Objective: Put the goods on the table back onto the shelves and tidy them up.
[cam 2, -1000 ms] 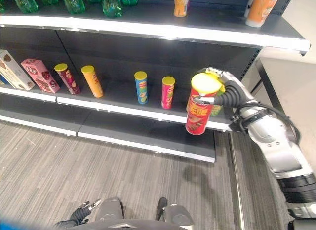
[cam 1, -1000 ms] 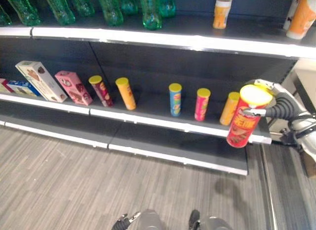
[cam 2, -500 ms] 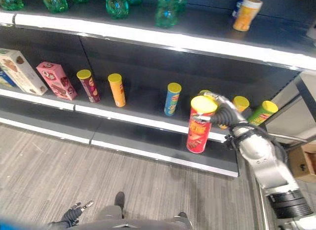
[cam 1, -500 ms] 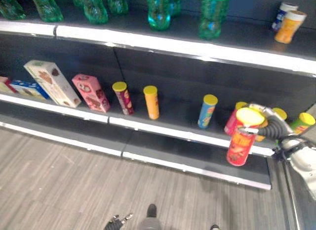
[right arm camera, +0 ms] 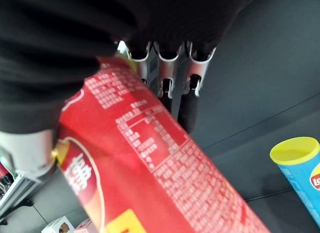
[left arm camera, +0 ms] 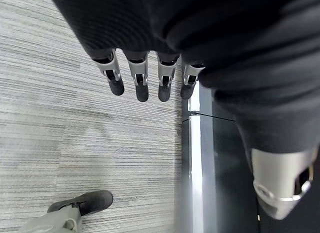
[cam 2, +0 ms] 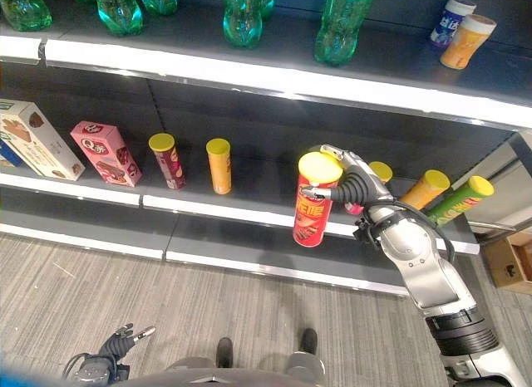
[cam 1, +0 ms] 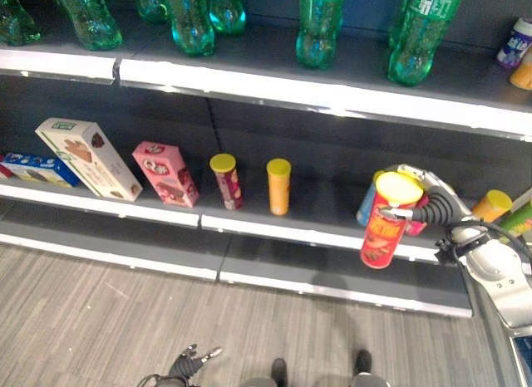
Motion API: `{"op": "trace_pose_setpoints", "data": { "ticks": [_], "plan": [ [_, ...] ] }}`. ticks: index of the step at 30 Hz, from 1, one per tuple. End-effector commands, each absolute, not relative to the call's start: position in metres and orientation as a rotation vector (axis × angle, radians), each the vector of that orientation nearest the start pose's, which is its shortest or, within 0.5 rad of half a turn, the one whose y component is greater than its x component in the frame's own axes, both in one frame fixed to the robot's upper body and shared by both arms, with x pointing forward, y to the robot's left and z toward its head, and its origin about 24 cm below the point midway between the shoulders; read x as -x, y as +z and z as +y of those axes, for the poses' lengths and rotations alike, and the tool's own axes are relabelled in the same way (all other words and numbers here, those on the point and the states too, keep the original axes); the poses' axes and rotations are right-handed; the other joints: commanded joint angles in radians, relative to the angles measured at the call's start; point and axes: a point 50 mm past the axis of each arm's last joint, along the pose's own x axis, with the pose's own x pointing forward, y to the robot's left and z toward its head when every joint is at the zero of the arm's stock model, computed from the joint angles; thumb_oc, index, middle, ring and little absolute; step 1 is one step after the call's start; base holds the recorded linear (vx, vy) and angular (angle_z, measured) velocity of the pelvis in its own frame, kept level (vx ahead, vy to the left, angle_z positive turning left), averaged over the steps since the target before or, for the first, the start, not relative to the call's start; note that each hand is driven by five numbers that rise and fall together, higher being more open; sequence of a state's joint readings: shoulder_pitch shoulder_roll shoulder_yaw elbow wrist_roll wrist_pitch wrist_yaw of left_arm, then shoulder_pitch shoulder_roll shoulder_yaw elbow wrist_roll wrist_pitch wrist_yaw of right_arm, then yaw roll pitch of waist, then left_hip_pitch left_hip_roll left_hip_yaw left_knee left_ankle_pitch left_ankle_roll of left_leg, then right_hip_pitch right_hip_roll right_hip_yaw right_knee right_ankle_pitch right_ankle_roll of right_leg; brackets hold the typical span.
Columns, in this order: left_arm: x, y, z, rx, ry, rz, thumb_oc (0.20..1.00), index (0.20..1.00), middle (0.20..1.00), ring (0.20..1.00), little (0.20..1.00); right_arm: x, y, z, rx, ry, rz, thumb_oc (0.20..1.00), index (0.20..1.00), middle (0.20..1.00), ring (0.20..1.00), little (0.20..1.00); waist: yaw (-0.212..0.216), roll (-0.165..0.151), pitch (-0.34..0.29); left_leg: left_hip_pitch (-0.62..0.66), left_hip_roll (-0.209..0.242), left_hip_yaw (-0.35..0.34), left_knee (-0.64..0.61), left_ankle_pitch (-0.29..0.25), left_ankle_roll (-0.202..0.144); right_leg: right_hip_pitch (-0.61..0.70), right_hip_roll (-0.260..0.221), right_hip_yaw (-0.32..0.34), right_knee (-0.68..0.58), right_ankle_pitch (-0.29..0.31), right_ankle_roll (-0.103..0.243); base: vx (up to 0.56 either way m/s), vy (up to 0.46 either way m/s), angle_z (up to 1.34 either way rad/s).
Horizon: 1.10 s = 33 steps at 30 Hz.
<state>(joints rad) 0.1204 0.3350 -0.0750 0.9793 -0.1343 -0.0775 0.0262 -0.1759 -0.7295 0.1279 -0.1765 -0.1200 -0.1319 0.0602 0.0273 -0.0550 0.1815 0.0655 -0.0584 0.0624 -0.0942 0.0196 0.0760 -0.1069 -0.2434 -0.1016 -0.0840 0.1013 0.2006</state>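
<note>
Red can, carried left along the middle shelf since a second ago.
Right robot hand (cam 2: 353, 188) clenched round red can (cam 2: 312, 209), just off shelf edge (cam 2: 249, 217); left robot hand (left arm camera: 145, 78) relaxed, low over floor (cam 2: 75, 279).

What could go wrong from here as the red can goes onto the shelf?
The right hand holds the red can near its yellow lid, its body hanging out past the shelf edge; it may swing or slip. Blue and pink cans stand close behind it, so pushing in could topple them. The can is held about straight but might not land upright.
</note>
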Motion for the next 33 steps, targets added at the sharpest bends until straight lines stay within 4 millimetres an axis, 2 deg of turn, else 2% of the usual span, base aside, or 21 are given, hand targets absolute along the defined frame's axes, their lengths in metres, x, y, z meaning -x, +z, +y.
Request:
{"op": "trace_pose_setpoints", "data": {
  "ticks": [1,5,10,12,14,15,20,26,29,30,31,33],
  "plan": [
    [-0.113,-0.130,0.275,-0.289,0.175,0.962,1.000,1.000,1.000,1.000,1.000,-0.278,0.192,-0.199,0.897,0.192,-0.572,0.200,0.200,0.200,0.200,0.200,0.020,-0.019,-0.006,-0.011,0.061,-0.041,0.011,-0.067,-0.102,0.059,-0.004,-0.010,0.052,-0.013,0.002,0.13,-0.072,0.29],
    [-0.104,-0.136,0.266,-0.273,0.160,0.992,1.000,1.000,1.000,1.000,1.000,-0.284,0.188,-0.191,0.923,0.209,-0.566,0.200,0.200,0.200,0.200,0.200,0.029,-0.014,-0.024,-0.015,0.088,-0.061,0.012,-0.066,-0.115,0.085,0.010,-0.047,0.031,-0.014,-0.007,0.12,-0.143,0.46],
    [-0.102,-0.139,0.262,-0.286,0.156,1.006,1.000,1.000,1.000,1.000,1.000,-0.292,0.195,-0.182,0.999,0.147,-0.632,0.200,0.200,0.200,0.200,0.200,0.048,0.001,-0.012,-0.059,0.120,-0.093,0.008,-0.042,-0.145,0.096,0.024,-0.105,0.007,-0.031,-0.016,0.04,-0.107,0.31],
    [-0.098,-0.141,0.260,-0.292,0.167,1.023,1.000,1.000,1.000,1.000,1.000,-0.299,0.203,-0.174,1.052,0.101,-0.685,0.200,0.200,0.200,0.200,0.200,0.066,0.009,0.007,-0.096,0.132,-0.101,0.007,-0.026,-0.159,0.084,0.027,-0.127,0.001,-0.037,-0.019,0.00,-0.058,0.24],
    [-0.098,-0.141,0.260,-0.291,0.168,1.023,1.000,1.000,1.000,1.000,1.000,-0.300,0.203,-0.174,1.052,0.102,-0.687,0.200,0.200,0.200,0.200,0.200,0.064,0.009,0.007,-0.097,0.132,-0.102,0.007,-0.026,-0.160,0.083,0.028,-0.128,0.001,-0.038,-0.020,-0.01,-0.023,0.13],
    [-0.096,-0.143,0.259,-0.293,0.166,1.034,1.000,1.000,1.000,1.000,1.000,-0.304,0.205,-0.170,1.072,0.085,-0.702,0.200,0.200,0.200,0.200,0.200,0.076,0.012,0.019,-0.113,0.136,-0.108,0.007,-0.020,-0.163,0.076,0.029,-0.134,-0.001,-0.038,-0.020,-0.03,-0.036,0.22],
    [-0.103,-0.141,0.255,-0.310,0.144,1.005,1.000,1.000,1.000,1.000,1.000,-0.321,0.209,-0.163,1.047,0.034,-0.711,0.200,0.200,0.200,0.200,0.200,0.104,0.032,0.070,-0.170,0.134,-0.124,0.007,0.001,-0.169,0.038,0.025,-0.143,-0.001,-0.032,-0.019,-0.05,-0.010,0.15],
    [-0.116,-0.135,0.250,-0.297,0.154,0.934,1.000,1.000,1.000,1.000,1.000,-0.337,0.228,-0.180,1.094,-0.170,-0.744,0.200,0.200,0.200,0.200,0.200,0.126,0.065,0.111,-0.227,0.125,-0.141,0.007,0.022,-0.175,-0.005,0.015,-0.151,-0.002,-0.023,-0.016,-0.03,0.001,0.16],
    [-0.131,-0.129,0.246,-0.310,0.144,0.870,1.000,1.000,1.000,1.000,1.000,-0.344,0.252,-0.195,1.153,-0.361,-0.801,0.200,0.200,0.200,0.200,0.200,0.139,0.088,0.137,-0.264,0.116,-0.151,0.007,0.033,-0.176,-0.034,0.010,-0.153,-0.002,-0.018,-0.015,-0.02,-0.009,0.06],
    [-0.131,-0.129,0.246,-0.310,0.144,0.870,1.000,1.000,1.000,1.000,1.000,-0.344,0.252,-0.195,1.153,-0.361,-0.801,0.200,0.200,0.200,0.200,0.200,0.139,0.088,0.137,-0.264,0.116,-0.151,0.007,0.033,-0.176,-0.034,0.010,-0.153,-0.002,-0.018,-0.015,-0.01,-0.010,0.06],
    [-0.138,-0.126,0.243,-0.308,0.142,0.836,1.000,1.000,1.000,1.000,1.000,-0.346,0.264,-0.204,1.178,-0.459,-0.819,0.200,0.200,0.200,0.200,0.200,0.142,0.099,0.146,-0.280,0.111,-0.154,0.007,0.036,-0.176,-0.048,0.009,-0.150,-0.003,-0.017,-0.014,0.00,0.000,0.06],
    [-0.139,-0.125,0.241,-0.307,0.141,0.832,1.000,1.000,1.000,1.000,1.000,-0.346,0.266,-0.205,1.179,-0.475,-0.821,0.200,0.200,0.200,0.200,0.200,0.142,0.103,0.147,-0.284,0.110,-0.155,0.007,0.037,-0.176,-0.051,0.008,-0.150,-0.003,-0.017,-0.014,0.00,0.002,0.02]
  ]
}}
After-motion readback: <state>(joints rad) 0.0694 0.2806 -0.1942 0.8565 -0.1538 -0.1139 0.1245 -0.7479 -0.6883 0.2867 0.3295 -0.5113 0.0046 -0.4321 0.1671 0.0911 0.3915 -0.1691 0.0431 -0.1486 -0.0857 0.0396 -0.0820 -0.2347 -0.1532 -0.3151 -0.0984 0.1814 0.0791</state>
